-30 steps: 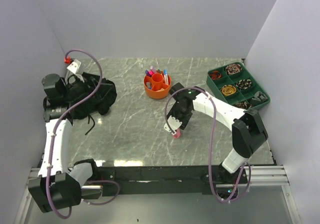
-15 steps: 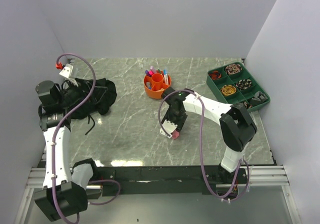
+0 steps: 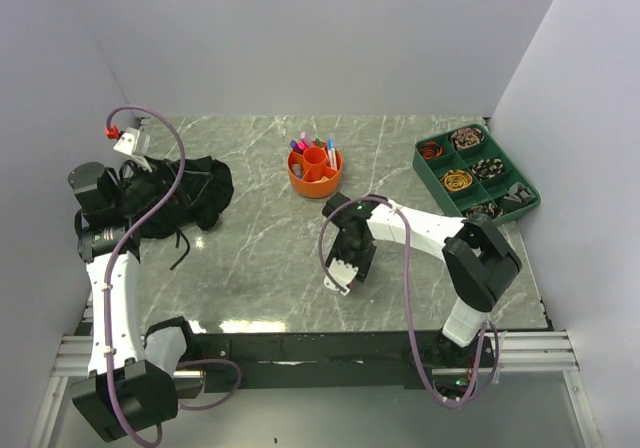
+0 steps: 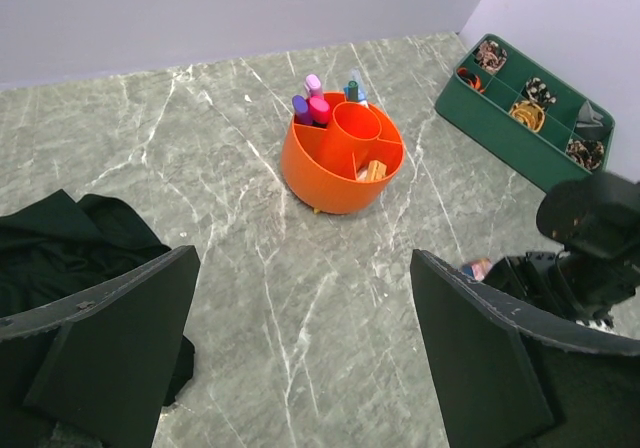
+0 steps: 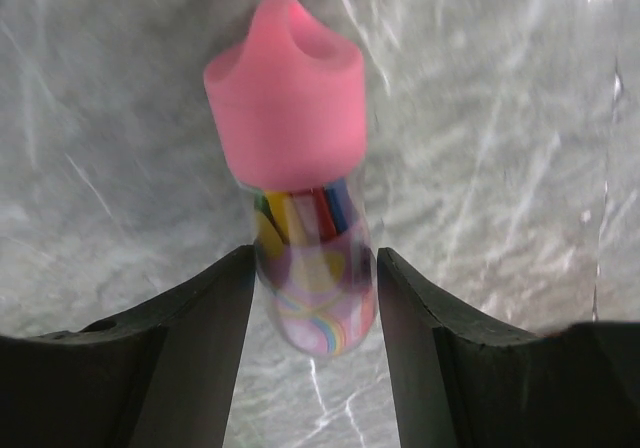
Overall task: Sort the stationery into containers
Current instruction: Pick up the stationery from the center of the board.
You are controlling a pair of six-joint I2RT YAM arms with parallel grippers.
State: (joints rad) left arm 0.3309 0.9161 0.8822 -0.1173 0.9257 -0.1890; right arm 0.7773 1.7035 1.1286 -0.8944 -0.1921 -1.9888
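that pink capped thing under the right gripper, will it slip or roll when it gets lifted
The pink-capped piece has a round, glossy-looking body, so it may slip or twist between the flat fingers of the right gripper. It looks small, so it is probably light and stiff. The cap is wider than the body, which might limit rolling if dropped.

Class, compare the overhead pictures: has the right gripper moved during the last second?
Yes. The right gripper, part open over a pink-capped stationery piece, has drifted down and slightly left in the overhead view, farther from the orange holder.
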